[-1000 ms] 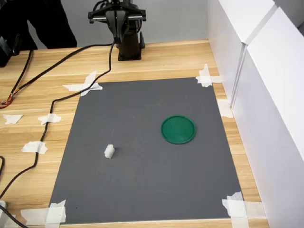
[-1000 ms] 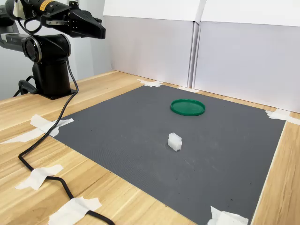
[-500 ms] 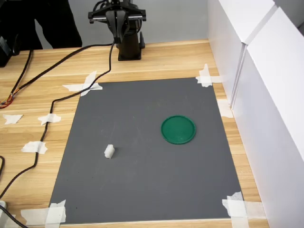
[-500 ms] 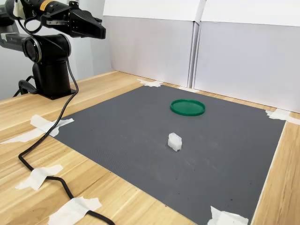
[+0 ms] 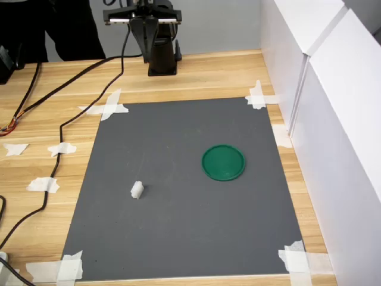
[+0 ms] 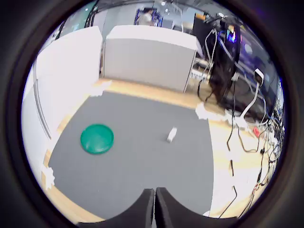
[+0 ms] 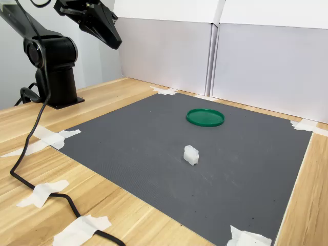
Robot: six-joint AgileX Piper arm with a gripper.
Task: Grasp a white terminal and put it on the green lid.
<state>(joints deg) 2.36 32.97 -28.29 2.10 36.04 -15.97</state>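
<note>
Neither the white terminal [image 5: 137, 190] nor the green lid [image 5: 223, 162] has shifted on the grey mat [image 5: 178, 238]; only the arm has tipped forward from its folded pose. They lie well apart. High near the base, the gripper [image 7: 114, 37] is closed and empty, probably beginning its reach.
</note>
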